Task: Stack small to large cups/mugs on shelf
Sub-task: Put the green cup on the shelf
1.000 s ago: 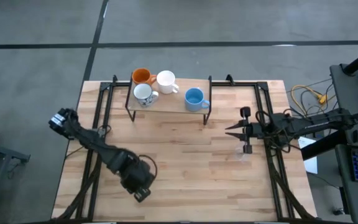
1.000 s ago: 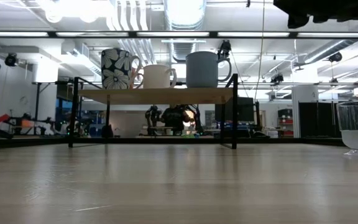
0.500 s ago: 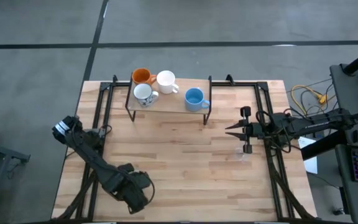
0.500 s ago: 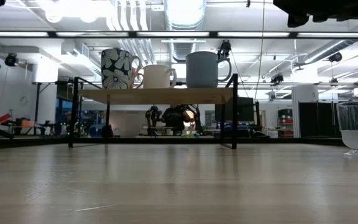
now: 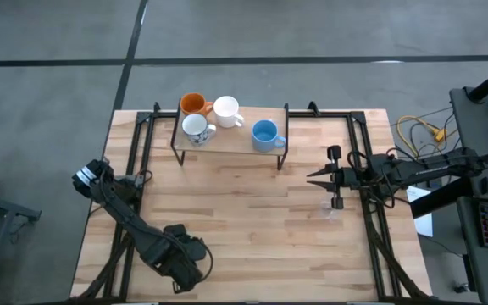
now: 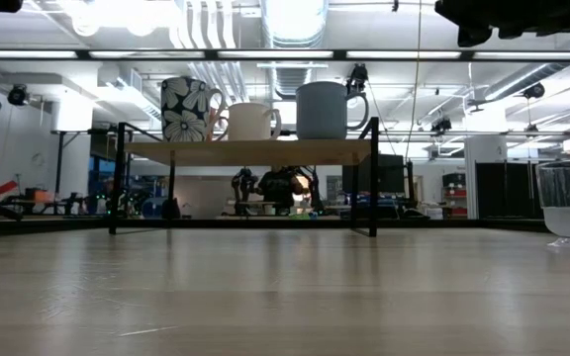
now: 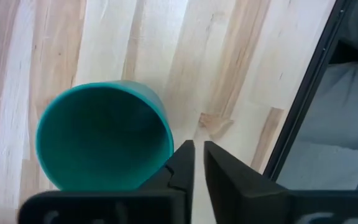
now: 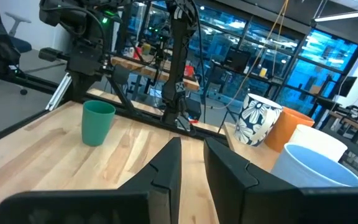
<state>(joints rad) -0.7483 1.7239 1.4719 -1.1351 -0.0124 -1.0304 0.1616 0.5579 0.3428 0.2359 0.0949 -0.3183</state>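
The left claw [image 7: 197,152] hangs low over the near left part of the bench [image 5: 244,220], its jaws nearly together with only a thin slit between them and nothing held; the dark green cup [image 7: 103,137] stands upright just beside its fingertips. The right claw [image 5: 312,178] waits above the bench's right side, jaws a narrow gap apart and empty, with the clear glass [image 5: 330,209] close by. Beyond it, the shelf [image 5: 231,140] carries the orange mug [image 5: 194,103], plain white mug [image 5: 226,110], white mug with dark markings [image 5: 196,127] and light blue mug [image 5: 265,133].
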